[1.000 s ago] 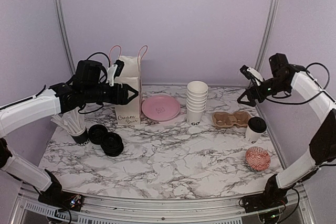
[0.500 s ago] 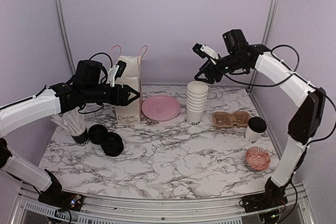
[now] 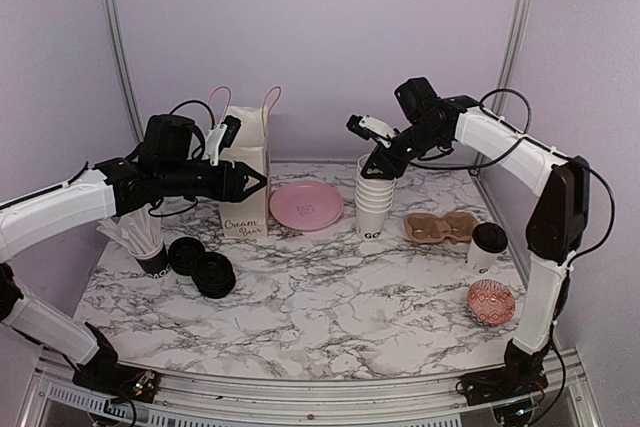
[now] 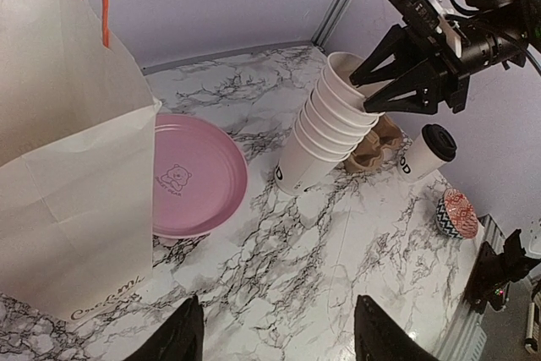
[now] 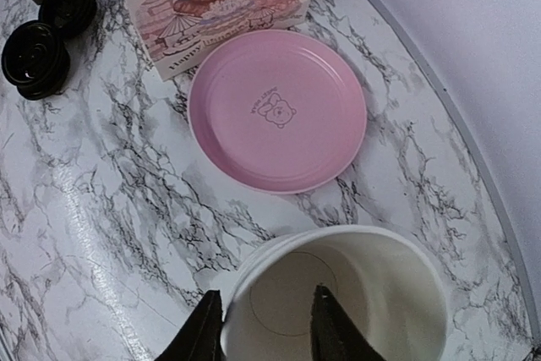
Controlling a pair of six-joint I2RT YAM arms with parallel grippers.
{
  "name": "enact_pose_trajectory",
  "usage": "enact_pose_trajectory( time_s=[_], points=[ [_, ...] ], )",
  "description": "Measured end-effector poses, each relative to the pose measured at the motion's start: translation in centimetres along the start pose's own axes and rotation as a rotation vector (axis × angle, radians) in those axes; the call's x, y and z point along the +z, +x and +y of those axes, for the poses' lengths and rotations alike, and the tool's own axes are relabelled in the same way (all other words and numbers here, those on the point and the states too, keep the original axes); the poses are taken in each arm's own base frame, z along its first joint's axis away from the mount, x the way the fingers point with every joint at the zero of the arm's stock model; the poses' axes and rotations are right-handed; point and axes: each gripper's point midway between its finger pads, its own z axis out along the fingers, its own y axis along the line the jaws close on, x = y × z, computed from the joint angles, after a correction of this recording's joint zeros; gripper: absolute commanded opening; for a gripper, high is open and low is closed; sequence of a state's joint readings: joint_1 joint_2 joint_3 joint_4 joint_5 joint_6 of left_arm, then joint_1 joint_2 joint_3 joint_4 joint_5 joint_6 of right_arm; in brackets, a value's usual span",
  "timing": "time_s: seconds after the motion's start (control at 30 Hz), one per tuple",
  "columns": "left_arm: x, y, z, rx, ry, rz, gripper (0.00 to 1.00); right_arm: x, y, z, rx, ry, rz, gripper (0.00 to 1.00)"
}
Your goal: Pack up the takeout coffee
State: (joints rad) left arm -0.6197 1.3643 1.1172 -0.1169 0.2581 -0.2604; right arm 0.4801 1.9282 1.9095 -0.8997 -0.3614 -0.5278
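Two arms show in the overhead view. Our left gripper (image 3: 258, 182) hangs in front of the paper bag (image 3: 245, 219), toward the table's 10 o'clock. Our right gripper (image 3: 378, 162) sits on top of the stack of cups (image 3: 374, 209), toward 12 o'clock. The lidded cup (image 3: 487, 246) stands upright at the 3 o'clock edge, near the cardboard carrier (image 3: 440, 227) and well apart from both grippers.

From the left wrist, we see our left gripper (image 4: 277, 331) spread wide with nothing between its fingers. The stack of cups (image 4: 325, 124) leans at 1 o'clock, with the right gripper (image 4: 363, 96) astride its top rim. The lidded cup (image 4: 427, 154) stands at the stack's 3 o'clock.

From the right wrist, our right gripper (image 5: 266, 327) is narrowed but not clamped. One finger is outside the top cup's wall and one inside, with a gap showing. The pink plate (image 5: 277, 112) lies at 12 o'clock of the stack of cups (image 5: 380, 293).
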Motion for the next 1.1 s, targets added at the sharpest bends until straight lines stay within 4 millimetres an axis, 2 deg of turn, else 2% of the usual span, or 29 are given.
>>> enact_pose_trajectory(
  time_s=[0.27, 0.37, 0.73, 0.97, 1.1],
  points=[
    [0.0, 0.0, -0.1, 0.0, 0.004, 0.001, 0.61, 0.0, 0.4, 0.1, 0.009, -0.003, 0.016, 0.06],
    [0.0, 0.0, 0.0, -0.001, 0.004, 0.001, 0.61, 0.0, 0.4, 0.2, 0.009, -0.005, 0.019, 0.0],
    [0.0, 0.0, -0.1, 0.0, 0.004, 0.002, 0.61, -0.6, 0.3, -0.7, -0.017, 0.052, 0.027, 0.0],
    [0.1, 0.1, 0.0, -0.002, 0.004, 0.005, 0.61, -2.4, -2.2, -0.7, -0.053, 0.073, -0.028, 0.0],
    [0.2, 0.2, 0.0, -0.002, 0.003, 0.007, 0.6, -4.4, -3.5, 0.2, -0.072, 0.065, -0.071, 0.0]
  ],
)
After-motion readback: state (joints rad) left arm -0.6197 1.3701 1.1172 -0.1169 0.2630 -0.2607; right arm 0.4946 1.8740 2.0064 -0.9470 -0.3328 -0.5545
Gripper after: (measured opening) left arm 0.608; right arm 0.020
